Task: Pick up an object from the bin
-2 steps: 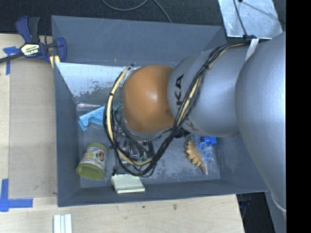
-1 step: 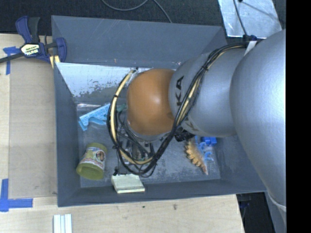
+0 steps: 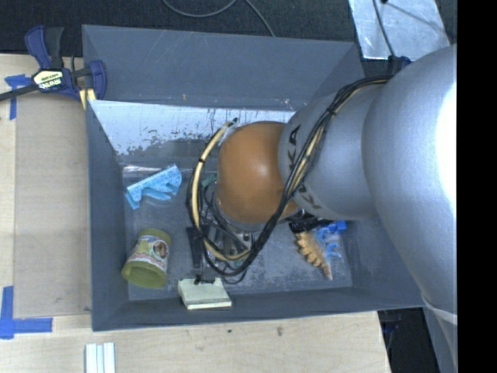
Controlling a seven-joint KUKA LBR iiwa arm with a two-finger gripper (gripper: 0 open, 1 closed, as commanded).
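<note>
Silver arm (image 3: 388,154) reaches down into bin (image 3: 105,231); hand (image 3: 208,269) by cream block (image 3: 204,294), grip unreadable.

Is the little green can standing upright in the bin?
No, the green can lies on its side near the lower-left corner of the bin.

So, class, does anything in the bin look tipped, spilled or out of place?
The green can at the bin's lower left lies on its side, not upright. Nothing looks spilled or broken.
</note>
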